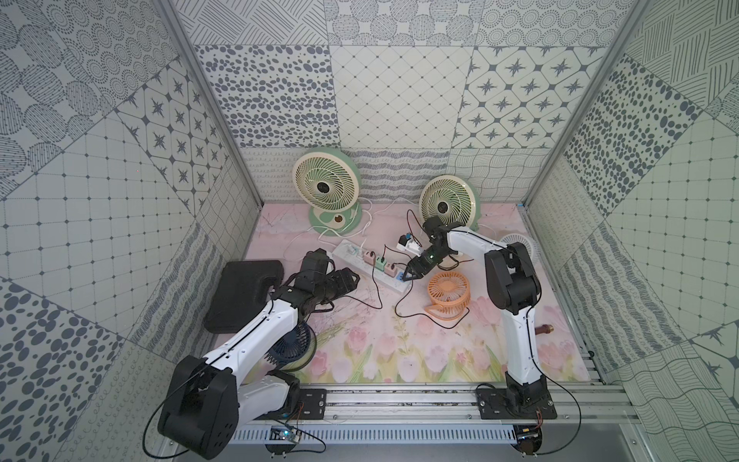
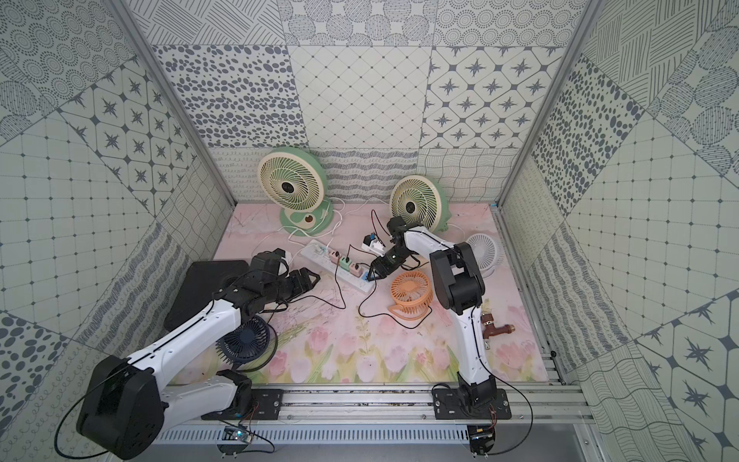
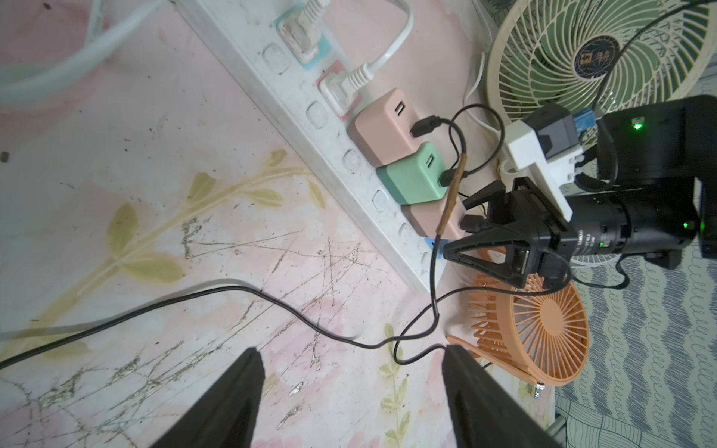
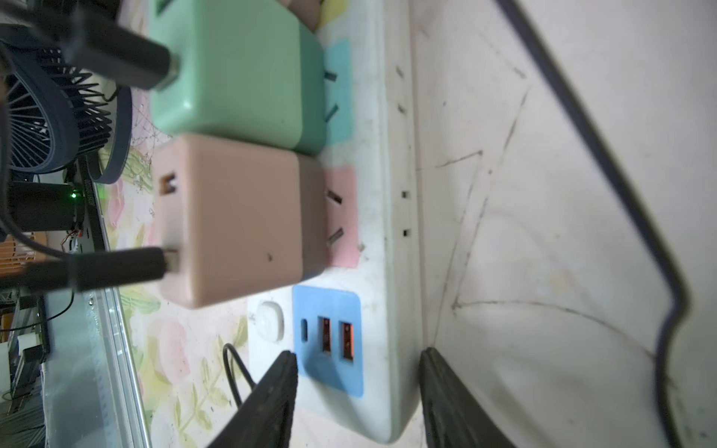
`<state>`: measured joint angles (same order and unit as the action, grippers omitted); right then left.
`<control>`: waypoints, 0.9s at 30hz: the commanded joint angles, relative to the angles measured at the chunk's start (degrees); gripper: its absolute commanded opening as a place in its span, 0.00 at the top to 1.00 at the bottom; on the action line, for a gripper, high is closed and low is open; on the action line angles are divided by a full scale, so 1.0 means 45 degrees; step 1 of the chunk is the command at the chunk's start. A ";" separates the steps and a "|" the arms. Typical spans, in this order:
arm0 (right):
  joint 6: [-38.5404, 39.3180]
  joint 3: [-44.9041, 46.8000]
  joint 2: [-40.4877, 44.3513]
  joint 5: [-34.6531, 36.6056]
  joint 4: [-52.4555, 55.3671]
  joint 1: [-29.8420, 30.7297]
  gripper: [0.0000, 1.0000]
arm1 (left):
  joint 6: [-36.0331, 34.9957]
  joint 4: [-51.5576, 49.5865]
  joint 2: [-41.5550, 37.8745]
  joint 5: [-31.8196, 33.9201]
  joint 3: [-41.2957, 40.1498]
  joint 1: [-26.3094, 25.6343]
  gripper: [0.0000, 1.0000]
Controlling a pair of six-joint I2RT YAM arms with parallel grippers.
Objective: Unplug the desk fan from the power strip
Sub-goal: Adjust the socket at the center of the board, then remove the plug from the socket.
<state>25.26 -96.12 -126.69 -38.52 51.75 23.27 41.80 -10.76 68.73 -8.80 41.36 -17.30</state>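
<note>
**Surface.** The tabletop [image 1: 360, 352] is wearing a pink mat printed with tulips and leaves. It is showing grey scratches and scuffs around the middle.

**Room.** Walls [image 1: 400, 100] are closing in three sides, papered in grey-on-white dots, stars, waves and hatching. An aluminium rail [image 1: 400, 402] along the front is carrying both my arm bases.

**Task item.** The power strip [image 1: 384, 281] is lying flat and diagonal near the middle of the tabletop. A green adapter [image 4: 232, 77] and a pink adapter [image 4: 232, 217] are sitting side by side in its sockets, each taking a black cable.

**Right end effector** [image 1: 404, 278]. I am holding it over the strip's near end, by the blue USB panel [image 4: 310, 372]. The jaws are standing at a middling gap, one finger over the top face and one just outside the edge. I cannot tell whether either is touching.

**Left end effector** [image 3: 351, 353]. I am holding it over the scratched patch beside the strip, apart from it. The jaws are gaping wide and gripping nothing.

**Also present.**
- A tall green fan [image 1: 324, 186] and a second green fan [image 1: 446, 202] are standing by the back wall.
- An orange fan [image 1: 448, 291] is lying just beside the strip's end.
- A navy fan [image 2: 246, 338] is lying under my left arm.
- A white fan [image 2: 482, 250] is showing behind my right arm.
- A black case [image 1: 244, 292] is lying at the left edge.
- A brass fitting [image 2: 496, 326] is lying by the right edge.
</note>
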 commanded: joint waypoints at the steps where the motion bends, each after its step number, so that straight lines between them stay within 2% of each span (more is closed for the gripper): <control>1: 0.0198 0.0304 0.0794 -0.0429 0.0194 0.0233 0.48 | -0.0100 0.0659 0.0469 -0.0229 0.0394 -0.0116 0.29; 7: -0.0447 0.0680 0.1578 0.0165 -0.0212 0.0233 0.48 | 0.0065 0.1633 0.1475 -0.1059 0.0749 -0.0058 0.45; 14: -0.2900 0.1942 0.3994 0.2626 -0.2133 0.0229 0.45 | 0.1168 0.3432 0.3498 -0.3068 0.1318 0.0293 0.77; 19: -0.4140 0.2352 0.5265 0.3736 -0.2534 0.0379 0.45 | 0.2205 0.4708 0.4847 -0.4201 0.1601 0.0382 0.89; 25: -0.4231 0.2458 0.6184 0.4667 -0.2577 0.1417 0.44 | 0.3320 0.6216 0.6051 -0.5033 0.1769 0.0381 1.00; 27: -0.4307 0.2533 0.6368 0.5004 -0.2761 0.1759 0.43 | 0.3672 0.6621 0.6415 -0.5219 0.1775 0.0370 1.00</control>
<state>7.44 -85.69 -99.66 -19.44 41.71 29.41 52.10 8.99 94.72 -25.26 48.58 -15.79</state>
